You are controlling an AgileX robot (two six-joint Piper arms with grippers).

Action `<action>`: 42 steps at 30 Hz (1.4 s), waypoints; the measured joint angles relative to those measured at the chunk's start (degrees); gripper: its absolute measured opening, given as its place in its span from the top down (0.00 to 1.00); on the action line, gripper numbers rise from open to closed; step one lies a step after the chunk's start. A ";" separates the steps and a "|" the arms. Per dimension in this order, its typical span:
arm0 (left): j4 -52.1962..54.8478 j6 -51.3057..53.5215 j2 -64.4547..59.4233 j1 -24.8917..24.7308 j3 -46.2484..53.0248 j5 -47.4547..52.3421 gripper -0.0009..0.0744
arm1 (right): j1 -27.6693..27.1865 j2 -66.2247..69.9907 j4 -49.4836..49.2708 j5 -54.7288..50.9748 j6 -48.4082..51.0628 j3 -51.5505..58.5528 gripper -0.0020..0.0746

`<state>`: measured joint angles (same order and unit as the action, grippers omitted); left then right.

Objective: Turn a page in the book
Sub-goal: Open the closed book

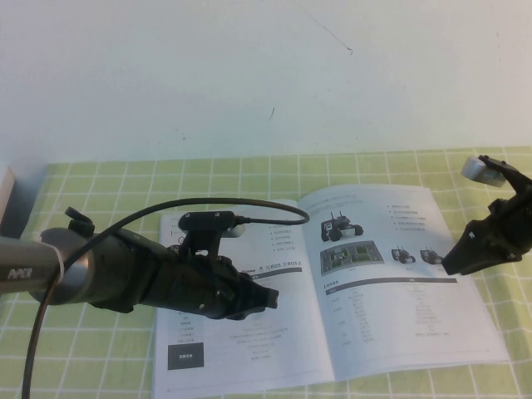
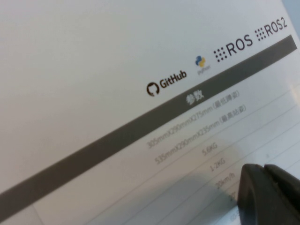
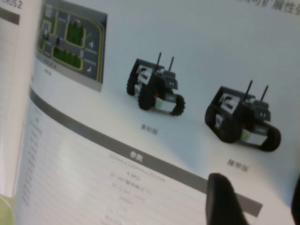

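The book (image 1: 249, 353) lies open and flat on the green checked mat. Its right-hand page (image 1: 399, 291) carries black wheeled-robot photos (image 3: 157, 89), a green board picture (image 3: 70, 40) and text tables. My right gripper (image 1: 450, 263) hovers over that page's outer right edge, by the robot photos. It is open: one finger (image 3: 222, 197) shows, the other sits at the frame edge, and only bare paper lies between them. My left gripper (image 1: 268, 298) is shut, its fingertips (image 2: 265, 171) together just above the left-hand page (image 2: 140, 70) near its parameter table.
The green mat (image 1: 100, 191) covers the table up to a white wall behind. A grey box edge (image 1: 7, 199) stands at the far left. The left arm's black cable (image 1: 50, 307) loops down past the book's left side.
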<state>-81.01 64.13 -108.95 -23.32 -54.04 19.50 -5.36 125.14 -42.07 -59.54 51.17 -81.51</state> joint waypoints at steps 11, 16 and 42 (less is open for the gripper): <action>-0.07 0.48 0.00 0.00 0.00 0.00 0.99 | 0.25 0.00 1.02 0.25 -3.29 -0.13 0.55; -0.07 0.73 0.00 0.00 0.00 0.00 0.99 | 0.25 0.00 1.83 0.25 -4.05 -0.17 0.55; -0.07 0.73 0.00 0.00 0.00 0.00 0.99 | 0.37 -0.32 2.04 0.48 -5.24 -1.24 0.55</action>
<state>-81.08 64.86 -108.95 -23.32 -54.04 19.50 -4.99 124.81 -40.03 -59.06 45.94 -82.75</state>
